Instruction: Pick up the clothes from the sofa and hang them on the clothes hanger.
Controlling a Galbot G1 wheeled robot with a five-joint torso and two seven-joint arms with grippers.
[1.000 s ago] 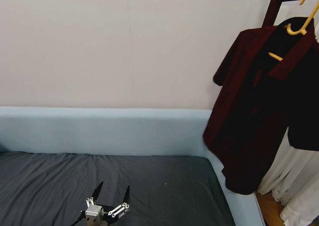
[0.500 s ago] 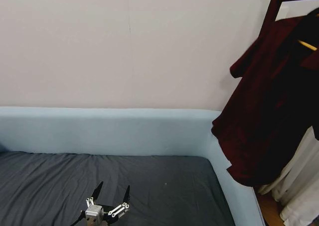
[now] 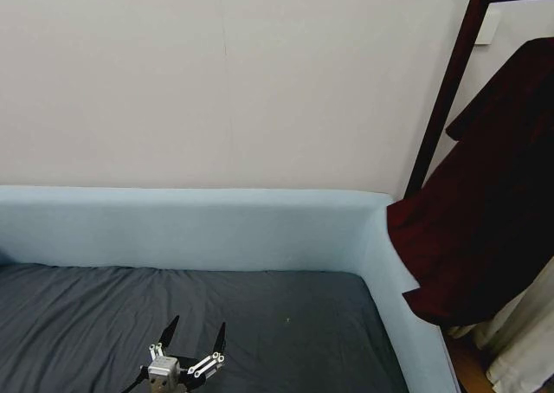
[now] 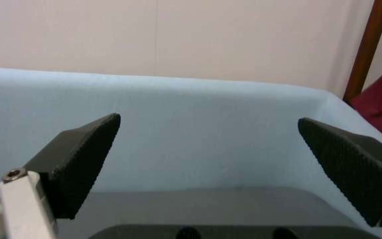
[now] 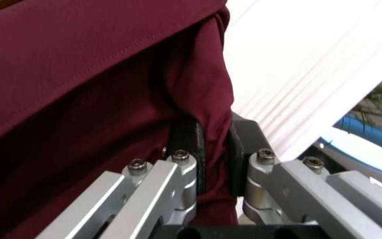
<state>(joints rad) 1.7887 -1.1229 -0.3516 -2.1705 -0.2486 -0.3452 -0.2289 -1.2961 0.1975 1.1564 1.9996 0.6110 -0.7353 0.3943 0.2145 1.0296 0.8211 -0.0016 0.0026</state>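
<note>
The pale wall (image 3: 216, 73) takes up most of what I see, and under it runs the light blue sofa (image 3: 190, 228) with its dark grey seat cover (image 3: 86, 324). At the sofa's right end hangs the dark red shirt (image 3: 493, 228), off the cushions and beside the leaning post of the wooden rack (image 3: 446, 90). Its lower edge is just beside the sofa's end, though I cannot tell whether it touches. A white curtain (image 5: 310, 69) hangs behind it.

My right gripper (image 5: 212, 149) is pinched narrow on a fold of the shirt, with cloth between both fingers. My left gripper (image 3: 199, 324) sits low over the seat cover, spread wide and holding nothing.

I judge this to be the carry to the rack. To do it well I would hold the clamp firm and raise the shirt until its hem clears the sofa's end. I would then bring the collar end up to the rack's bar without dragging cloth across the post, and leave the left arm parked where it is.

I can read no brand, label or lettering on the shirt, the rack or the grippers.
</note>
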